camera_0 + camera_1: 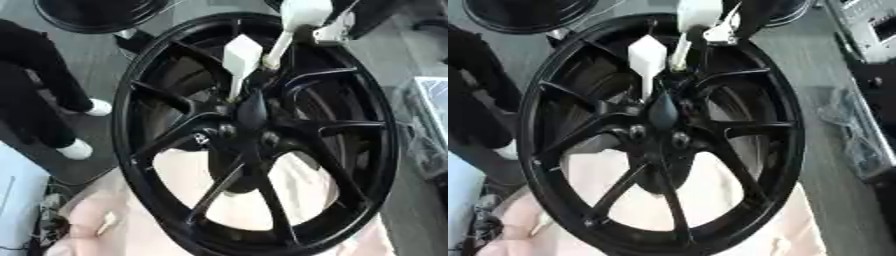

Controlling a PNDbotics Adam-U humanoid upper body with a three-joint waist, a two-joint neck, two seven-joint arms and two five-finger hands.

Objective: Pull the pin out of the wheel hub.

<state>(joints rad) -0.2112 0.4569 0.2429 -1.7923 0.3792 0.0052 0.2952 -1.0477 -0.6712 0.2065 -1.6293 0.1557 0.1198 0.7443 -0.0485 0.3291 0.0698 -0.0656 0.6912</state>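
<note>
Up top, coming in from the upper right, your right hand point(304, 12) shows only as a black part w/ a silver bracket beside it. A second pin's slim white stem runs down into the hub just beside the first pin point(242, 55). You can't tell from either view whether its fingers are spread, pressed together or pinching the pin, so treat the grip as unconfirmed. Left hand isn't in view. The pin looks like a white, faceted, wedge-ish head on a thin pale stem, and the stem slants down into the wheel hub point(249, 132), between the upper spokes. The wheel point(791, 150) itself is black, smooth and fairly glossy, w/ thin forked spokes, and it sits tilted on a soft pinkish cloth point(188, 172). Main risks, as I judge them: the head's flat, slick facets could let the hand slide off w/o moving the pin. A pull that's off the stem's axis could bind or bend that thin stem in its hole. The spokes crowd the pin on both sides, so the hand may snag on one. The cloth gives little hold, and w/ nothing bracing the wheel, it may shift or tip instead of the pin coming free.
</note>
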